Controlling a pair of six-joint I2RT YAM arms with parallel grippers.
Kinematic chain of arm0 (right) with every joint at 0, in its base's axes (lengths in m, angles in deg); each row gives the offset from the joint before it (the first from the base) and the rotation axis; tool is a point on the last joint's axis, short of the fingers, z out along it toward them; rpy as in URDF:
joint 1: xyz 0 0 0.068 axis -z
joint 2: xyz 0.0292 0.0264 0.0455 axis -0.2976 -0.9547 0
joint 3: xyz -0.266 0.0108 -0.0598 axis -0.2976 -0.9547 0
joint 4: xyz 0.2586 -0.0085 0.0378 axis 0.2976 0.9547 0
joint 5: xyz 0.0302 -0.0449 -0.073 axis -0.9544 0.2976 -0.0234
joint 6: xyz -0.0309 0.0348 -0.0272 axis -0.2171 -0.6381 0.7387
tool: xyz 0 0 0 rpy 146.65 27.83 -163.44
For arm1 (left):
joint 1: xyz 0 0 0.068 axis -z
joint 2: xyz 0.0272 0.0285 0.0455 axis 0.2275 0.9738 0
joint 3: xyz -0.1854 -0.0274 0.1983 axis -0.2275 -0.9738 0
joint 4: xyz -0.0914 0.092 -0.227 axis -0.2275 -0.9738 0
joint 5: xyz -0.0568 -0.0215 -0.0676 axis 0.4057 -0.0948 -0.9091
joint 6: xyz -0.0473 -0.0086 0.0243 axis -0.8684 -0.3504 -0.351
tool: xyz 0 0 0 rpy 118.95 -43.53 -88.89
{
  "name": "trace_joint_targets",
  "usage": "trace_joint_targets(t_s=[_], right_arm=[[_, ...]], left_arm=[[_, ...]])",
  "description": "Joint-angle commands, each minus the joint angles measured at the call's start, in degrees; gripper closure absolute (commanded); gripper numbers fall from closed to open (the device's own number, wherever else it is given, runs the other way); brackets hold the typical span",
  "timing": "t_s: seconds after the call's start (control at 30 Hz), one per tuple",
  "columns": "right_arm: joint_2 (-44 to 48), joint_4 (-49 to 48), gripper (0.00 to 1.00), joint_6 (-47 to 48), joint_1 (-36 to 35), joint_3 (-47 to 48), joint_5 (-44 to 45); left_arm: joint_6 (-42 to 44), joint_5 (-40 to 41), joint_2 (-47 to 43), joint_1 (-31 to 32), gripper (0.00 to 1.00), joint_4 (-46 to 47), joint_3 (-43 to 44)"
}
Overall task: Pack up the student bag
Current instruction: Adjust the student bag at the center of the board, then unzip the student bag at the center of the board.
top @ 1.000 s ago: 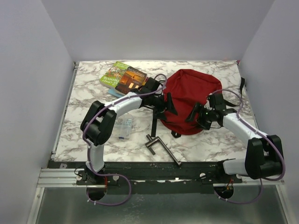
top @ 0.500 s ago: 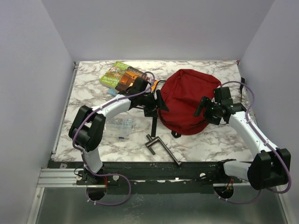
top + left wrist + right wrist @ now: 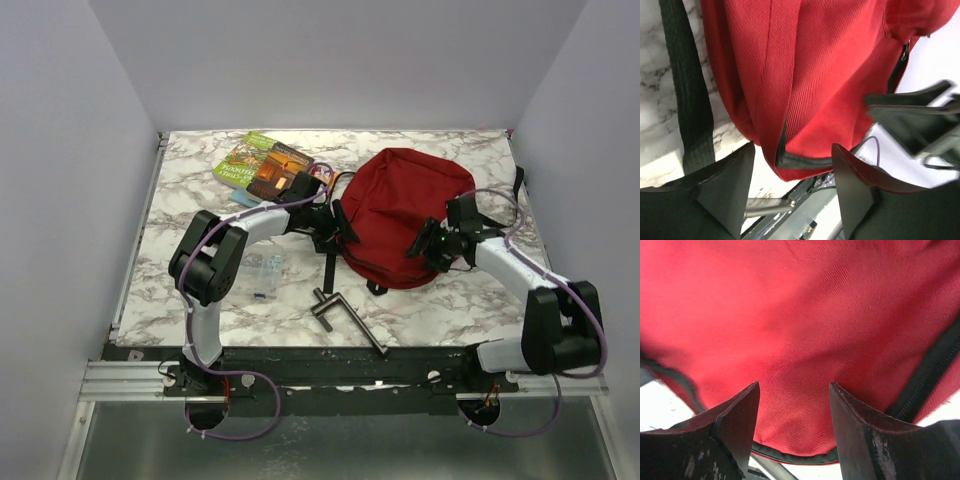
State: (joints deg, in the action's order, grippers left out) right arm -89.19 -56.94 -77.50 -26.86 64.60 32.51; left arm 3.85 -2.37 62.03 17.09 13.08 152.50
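Left gripper (image 3: 792, 150) and right gripper (image 3: 794, 385) stand jaws apart, gripping nothing, at the dark-red soft fabric backpack (image 3: 405, 205); closing on slack cloth could let it slip free.

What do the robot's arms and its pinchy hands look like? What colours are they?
The left arm and right arm are white tubes joined by chunky black joints. A thin purple cable runs along each arm and loops under its base. The left gripper and right gripper each have two black, wedge-shaped fingers. The right one's fingers have pale scuff marks.
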Motion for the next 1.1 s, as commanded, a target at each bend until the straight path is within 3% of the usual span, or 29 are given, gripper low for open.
trace_joint_targets(t_s=[0.0,0.13,0.33,0.6,0.67,0.83,1.07], right_arm=[[-6.78,-11.14,0.4,-4.15,0.15,-8.61,-11.79],[-4.73,-5.16,0.39,-0.12,0.26,-6.65,-4.98],[-2.57,1.63,0.36,3.91,3.51,2.13,12.7],[-9.15,3.22,0.46,9.18,4.27,12.54,29.31],[-10.64,2.83,0.47,10.74,4.27,13.34,29.98],[-13.66,2.93,0.64,13.09,4.27,13.17,30.28],[-15.5,3.28,0.74,13.81,4.27,12.56,28.47]], left_arm=[[-1.05,-1.26,4.52,0.0,0.43,2.05,5.63],[-1.0,-1.95,7.11,-0.22,0.66,1.8,9.04],[0.69,-2.01,7.23,-0.79,0.79,0.75,9.87],[2.16,-2.96,6.26,-0.88,0.82,0.47,9.2],[2.64,-3.05,6.01,-1.01,0.82,0.38,9.29],[2.62,-4.7,6.08,-1.06,0.82,0.3,10.0],[2.13,-6.71,6.44,-1.06,0.82,0.03,11.69]])
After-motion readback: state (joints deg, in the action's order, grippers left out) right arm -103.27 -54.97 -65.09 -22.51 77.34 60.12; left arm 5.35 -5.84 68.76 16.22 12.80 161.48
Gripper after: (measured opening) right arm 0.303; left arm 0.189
